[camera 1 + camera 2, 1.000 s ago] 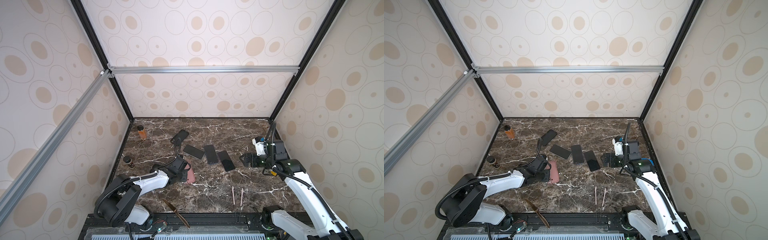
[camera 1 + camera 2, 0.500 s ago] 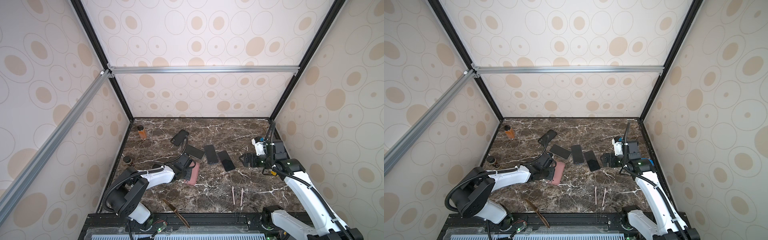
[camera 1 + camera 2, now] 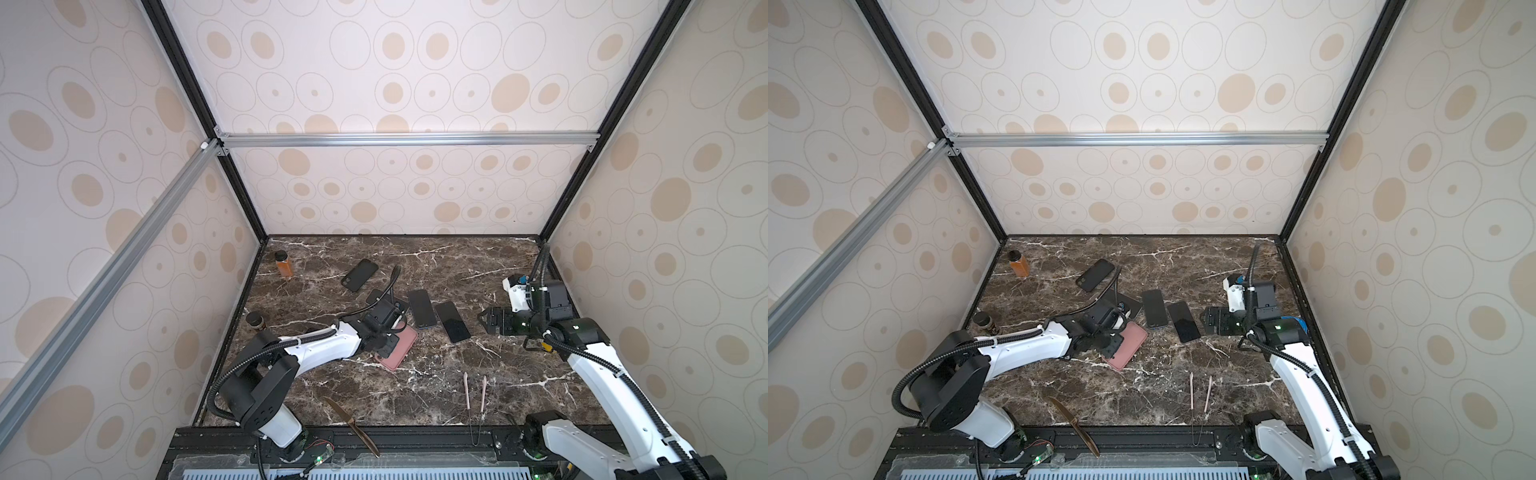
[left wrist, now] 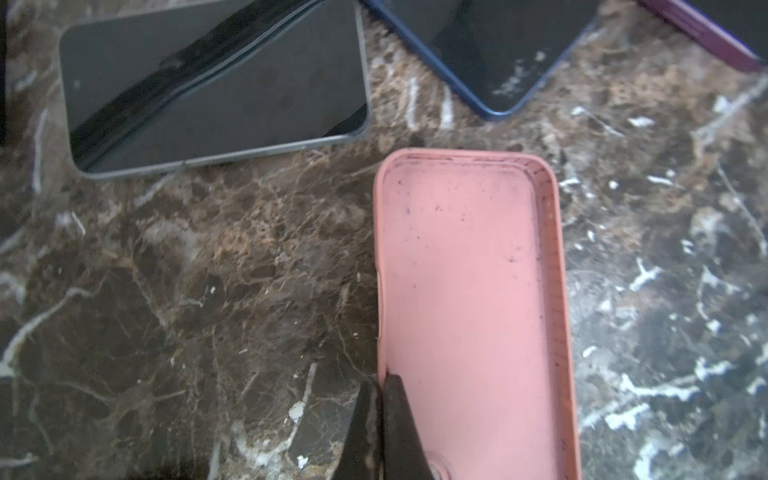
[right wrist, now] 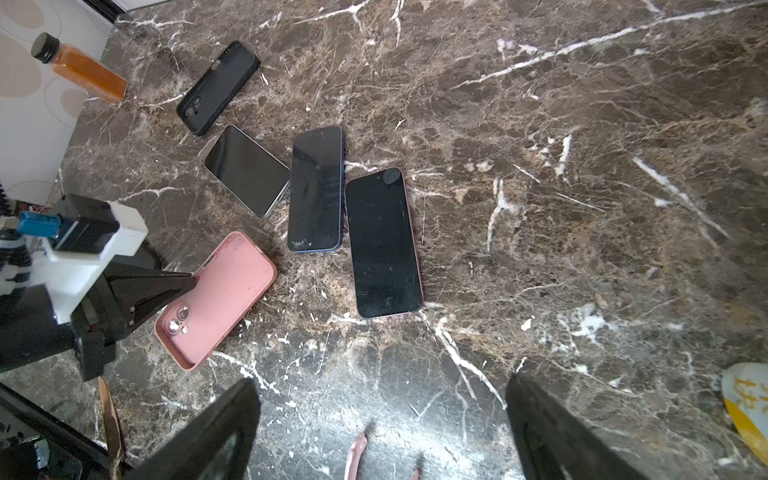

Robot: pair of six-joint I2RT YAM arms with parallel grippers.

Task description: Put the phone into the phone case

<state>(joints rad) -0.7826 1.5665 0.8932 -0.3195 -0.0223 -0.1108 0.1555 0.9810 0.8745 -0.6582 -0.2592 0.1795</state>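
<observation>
**Grip on pink phone case [image 3: 400, 348], phones loose beside it**

The left end effector [image 4: 379, 381] is clenched on the pink phone case. One finger sits inside the long side wall and one outside it, about midway along it. The case lies open side up on the marble worktop [image 3: 415, 257], its hollow bare pink and speckled with dust.

Three phones lie screen up beyond the case's plain end, none of them touching it. A grey-edged phone [image 5: 247, 170] lies off that end and is partly hidden by the left wrist in both top views. A blue-edged phone [image 3: 422, 307] is about as near to the case. A purple-edged phone [image 3: 452, 321] lies to the right of the case in both top views, just beside the blue-edged one. Which phone belongs to the case cannot be told.

A black case [image 3: 359, 275] lies farther back from the pink case, beyond the grey-edged phone. The right end effector [image 5: 382, 382] hangs well to the right of the pink case, past the purple-edged phone, its fingers spread wide and grasping nothing.
</observation>
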